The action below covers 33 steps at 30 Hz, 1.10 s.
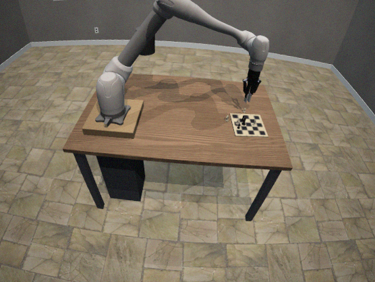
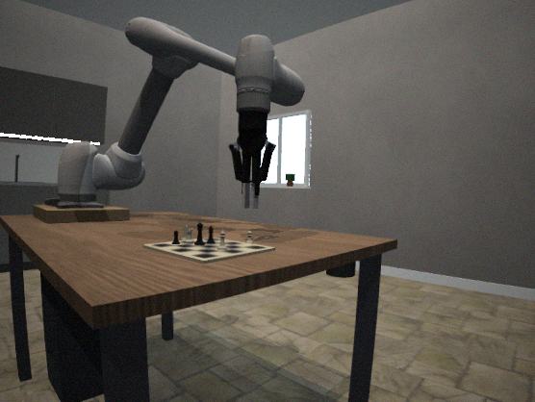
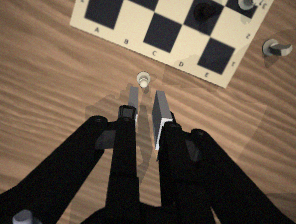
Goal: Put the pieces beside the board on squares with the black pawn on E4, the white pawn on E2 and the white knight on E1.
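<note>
One wooden table [image 1: 175, 145] carries everything observed. The arm [image 1: 202, 17] stands on a wooden base plate [image 1: 133, 126] at the table's left end and reaches across to the far right corner. A chessboard [image 1: 263, 133] lies near the right edge, with several black and white pieces standing on it. The gripper [image 2: 250, 202] hangs well above the table, pointing straight down, just off the board's lettered edge. Its fingers are drawn nearly together with only a narrow gap, and nothing is held between them. A white pawn [image 3: 144, 80] stands upright on the bare table beside the board's edge near the C and D marks, below the fingertips and apart from them. A second white piece [image 3: 274, 47], type not discernible, sits off the board past its E corner.
</note>
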{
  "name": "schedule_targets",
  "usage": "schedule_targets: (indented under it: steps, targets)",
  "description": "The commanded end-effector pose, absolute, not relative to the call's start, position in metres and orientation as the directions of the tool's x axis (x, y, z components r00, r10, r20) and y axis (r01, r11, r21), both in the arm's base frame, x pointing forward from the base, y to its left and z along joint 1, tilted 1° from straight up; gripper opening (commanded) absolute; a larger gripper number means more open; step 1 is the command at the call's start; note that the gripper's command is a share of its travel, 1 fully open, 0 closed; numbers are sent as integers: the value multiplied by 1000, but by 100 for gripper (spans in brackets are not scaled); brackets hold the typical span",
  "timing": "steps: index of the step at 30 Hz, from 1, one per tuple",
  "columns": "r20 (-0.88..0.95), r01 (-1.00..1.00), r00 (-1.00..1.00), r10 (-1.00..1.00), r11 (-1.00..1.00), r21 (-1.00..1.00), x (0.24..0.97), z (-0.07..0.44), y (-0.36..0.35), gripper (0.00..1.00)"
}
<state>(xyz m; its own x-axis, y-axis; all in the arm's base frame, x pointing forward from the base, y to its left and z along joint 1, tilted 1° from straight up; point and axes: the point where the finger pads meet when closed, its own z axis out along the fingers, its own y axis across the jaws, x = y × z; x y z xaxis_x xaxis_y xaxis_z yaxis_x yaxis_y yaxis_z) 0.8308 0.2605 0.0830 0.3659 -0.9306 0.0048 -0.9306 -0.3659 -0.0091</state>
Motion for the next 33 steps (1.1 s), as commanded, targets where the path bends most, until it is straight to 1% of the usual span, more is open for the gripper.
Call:
schedule_targets:
  steps: [1,16,33]
  targets:
    - [5,-931,366,-931,-366,-9,831,83,260,20]
    - [5,-931,366,-931,-366,-9,831,81,261,20]
    - [5,-931,366,-931,-366,-9,831,63,261,20]
